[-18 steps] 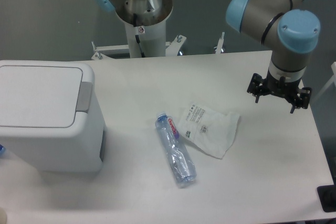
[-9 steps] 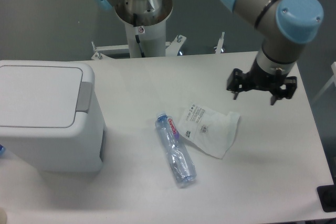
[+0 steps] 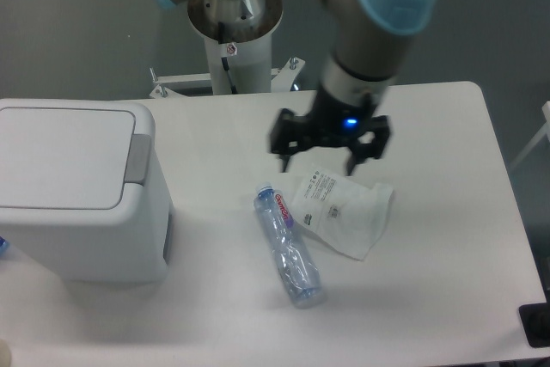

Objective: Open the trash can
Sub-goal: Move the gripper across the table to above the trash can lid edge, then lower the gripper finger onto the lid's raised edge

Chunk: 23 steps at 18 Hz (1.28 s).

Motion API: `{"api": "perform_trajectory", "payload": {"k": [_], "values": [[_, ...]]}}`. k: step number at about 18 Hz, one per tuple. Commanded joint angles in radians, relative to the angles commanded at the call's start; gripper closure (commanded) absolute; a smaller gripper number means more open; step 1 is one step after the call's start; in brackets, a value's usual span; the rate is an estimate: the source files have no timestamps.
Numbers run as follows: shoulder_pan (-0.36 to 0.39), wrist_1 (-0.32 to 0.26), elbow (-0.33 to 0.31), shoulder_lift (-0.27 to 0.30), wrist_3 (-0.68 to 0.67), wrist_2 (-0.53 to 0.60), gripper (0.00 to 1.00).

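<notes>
Hidden or cut off: trash can (image 3: 73, 191) cropped by the left frame edge; only its top and right side visible. Upper arm links out of frame at top. Small blue sliver at far left below the bin, unidentifiable. Dark object cut off at the lower right frame corner, also unidentifiable. Print on the bag too small to read.

Count: one trash can, one plastic water bottle (image 3: 288, 245), one white printed plastic bag (image 3: 344, 212), one gripper (image 3: 329, 159), one arm pedestal (image 3: 234, 33).

Trash can at the left edge of the tabletop (image 3: 447, 298), lid (image 3: 62, 156) flat and closed, grey push bar (image 3: 137, 159) along the lid's right side.

Bottle lying on its side near the tabletop centre, cap end toward the far edge, label near the neck. Bag lying flat just right of the bottle, its left edge touching or nearly touching the bottle; contact not resolvable.

Gripper hanging above the bag's far edge, pointing down, fingers spread apart, nothing between them. A blue light visible on the wrist. Well apart from the trash can.
</notes>
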Motion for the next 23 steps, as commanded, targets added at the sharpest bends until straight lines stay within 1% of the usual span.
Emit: {"api": "perform_trajectory", "payload": {"k": [3, 6, 7, 9, 13, 16, 18, 23], "values": [[-0.015, 0.002, -0.006, 0.023, -0.035, -0.037, 0.0], [-0.052, 0.008, -0.026, 0.034, -0.057, -0.041, 0.0], [-0.063, 0.017, -0.031, 0.032, -0.072, -0.04, 0.0], [-0.084, 0.058, -0.055, 0.032, -0.095, -0.037, 0.0], [-0.115, 0.11, -0.132, 0.054, -0.1, -0.031, 0.0], [-0.124, 0.115, -0.156, 0.077, -0.103, -0.031, 0.0], [-0.127, 0.115, -0.16, 0.083, -0.106, -0.031, 0.0], [-0.14, 0.12, -0.169, 0.083, -0.123, -0.031, 0.0]]}}
